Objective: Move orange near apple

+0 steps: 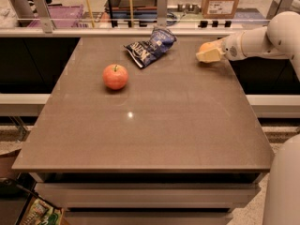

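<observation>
The apple (115,76), red-orange with a short stem, sits on the left middle of the brown table (154,125). The orange (205,46) is at the far right of the table, mostly hidden behind a cream finger. My gripper (209,53) reaches in from the right on a white arm and is shut on the orange, low over the tabletop. The orange is far to the right of the apple, with about a third of the table's width between them.
A blue chip bag (150,46) lies at the back of the table between the apple and the gripper. A rail with posts (161,6) runs along the far edge. Part of my white body (283,186) stands at the front right corner.
</observation>
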